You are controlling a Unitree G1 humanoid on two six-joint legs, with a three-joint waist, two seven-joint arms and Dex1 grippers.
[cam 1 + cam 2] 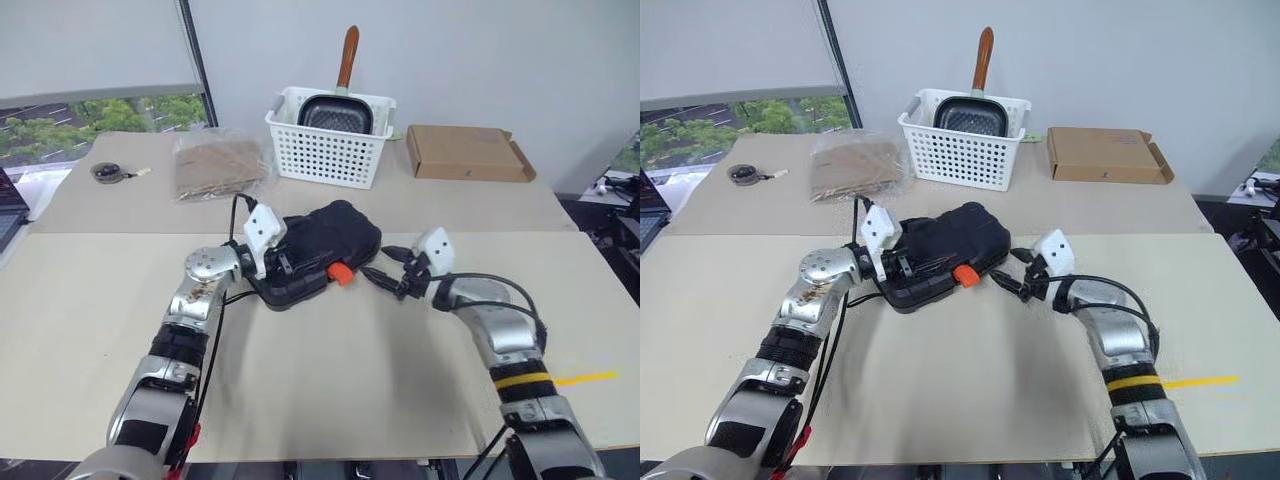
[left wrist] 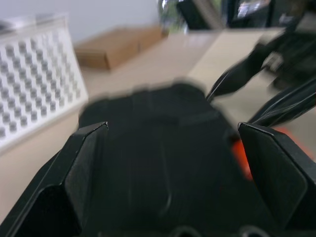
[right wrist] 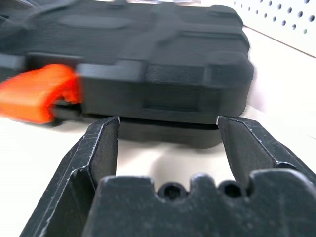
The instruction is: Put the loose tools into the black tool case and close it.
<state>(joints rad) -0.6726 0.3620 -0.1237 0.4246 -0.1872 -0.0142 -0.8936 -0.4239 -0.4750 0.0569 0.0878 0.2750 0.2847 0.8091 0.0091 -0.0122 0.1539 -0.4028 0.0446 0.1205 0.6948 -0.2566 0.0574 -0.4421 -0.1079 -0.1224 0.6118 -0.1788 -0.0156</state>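
Note:
The black tool case [image 1: 325,240] lies in the middle of the table with its lid down. Its orange latch [image 1: 341,273] sticks out from the near edge. My left gripper [image 1: 283,262] is open at the case's left end, its fingers [image 2: 84,168] above the lid [image 2: 158,148]. From the right, my open right gripper [image 1: 385,268] points at the case's near right corner [image 3: 163,49], level with the seam and just beside the latch [image 3: 39,91]. Nothing is held in either one. The loose tools are out of view.
A white slotted basket [image 1: 330,150] holding a pan with a wooden handle stands behind the case. A cardboard box [image 1: 465,152] sits at the back right, a clear bag of brown material [image 1: 215,162] at the back left, a small round object [image 1: 108,172] further left.

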